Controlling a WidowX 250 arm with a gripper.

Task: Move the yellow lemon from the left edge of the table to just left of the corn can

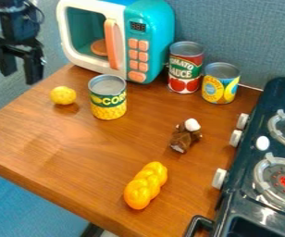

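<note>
jaws parted and empty, my gripper (21, 77) hangs beyond the wooden table (77, 155), so i judge this pre-grasp, and reaching the yellow ball (63, 95) on it, near the corn can (108, 98), would call for moving across and lowering.

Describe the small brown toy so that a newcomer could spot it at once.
Find the dark toy stove at the picture's right edge. On the wooden table, just left of the stove's knobs, lies a small lumpy brown toy with a white top. The braided loaf below it is glossy orange-yellow.
</note>
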